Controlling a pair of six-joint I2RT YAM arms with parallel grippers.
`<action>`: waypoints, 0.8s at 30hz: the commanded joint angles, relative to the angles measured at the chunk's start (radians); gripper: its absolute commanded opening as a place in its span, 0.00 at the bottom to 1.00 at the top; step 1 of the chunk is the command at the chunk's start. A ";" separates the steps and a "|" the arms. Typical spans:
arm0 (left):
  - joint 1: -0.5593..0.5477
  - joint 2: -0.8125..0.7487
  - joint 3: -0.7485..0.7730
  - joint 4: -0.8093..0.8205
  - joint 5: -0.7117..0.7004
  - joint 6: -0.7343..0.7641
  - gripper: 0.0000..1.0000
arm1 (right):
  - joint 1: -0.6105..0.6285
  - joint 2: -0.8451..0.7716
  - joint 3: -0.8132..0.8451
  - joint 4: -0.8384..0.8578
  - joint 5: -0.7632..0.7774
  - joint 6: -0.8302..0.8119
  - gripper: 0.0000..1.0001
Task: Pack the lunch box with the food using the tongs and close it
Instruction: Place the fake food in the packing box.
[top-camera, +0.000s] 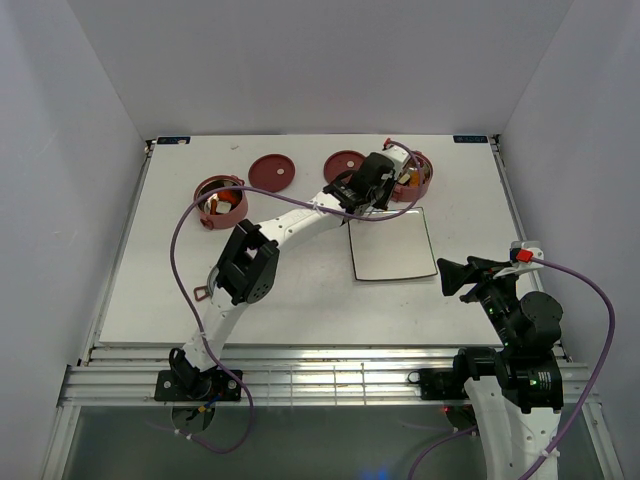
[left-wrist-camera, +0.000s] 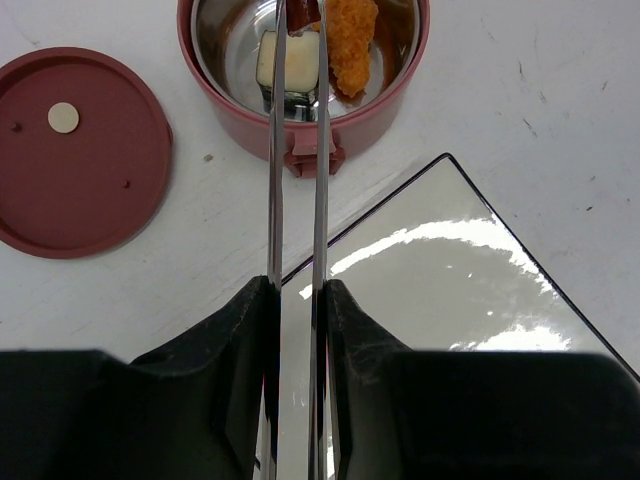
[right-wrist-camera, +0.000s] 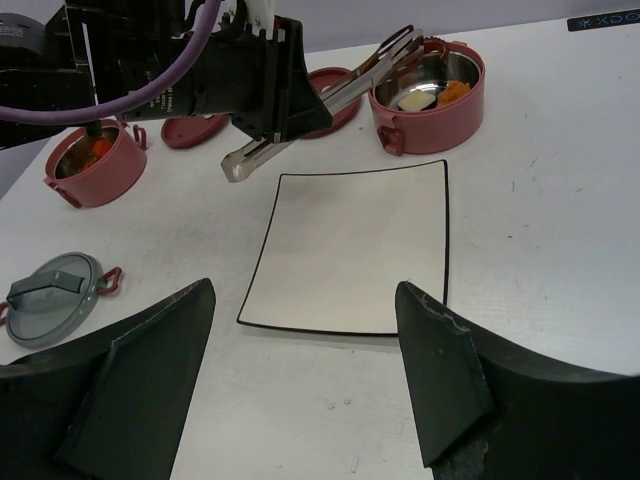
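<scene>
My left gripper (left-wrist-camera: 298, 290) is shut on the silver tongs (left-wrist-camera: 321, 150), squeezing the two arms nearly parallel. The tong tips reach into the right red lunch box bowl (left-wrist-camera: 405, 95), over a pale food cube (left-wrist-camera: 290, 62) and beside an orange nugget (left-wrist-camera: 350, 40). In the top view this gripper (top-camera: 370, 185) is at the bowl (top-camera: 425, 180), above the white plate. The other red bowl (top-camera: 220, 200) stands far left with orange food (right-wrist-camera: 97, 148) inside. My right gripper (right-wrist-camera: 305, 290) hangs open and empty near the plate's front edge.
The bare white square plate (top-camera: 392, 243) lies between the arms. Two dark-red disc lids (top-camera: 271, 172) (top-camera: 344, 165) lie flat at the back. The grey top cover (right-wrist-camera: 50, 298) with red clasps rests on the table at the left, under the left arm.
</scene>
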 joint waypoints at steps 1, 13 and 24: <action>0.011 -0.013 0.033 0.051 0.030 -0.001 0.27 | 0.002 0.004 0.017 0.009 0.010 -0.009 0.78; 0.011 -0.020 -0.030 0.083 0.028 0.017 0.38 | 0.001 0.009 0.015 0.011 0.017 -0.006 0.78; 0.010 -0.016 -0.047 0.088 0.039 0.015 0.40 | 0.002 0.007 0.017 0.008 0.020 -0.005 0.78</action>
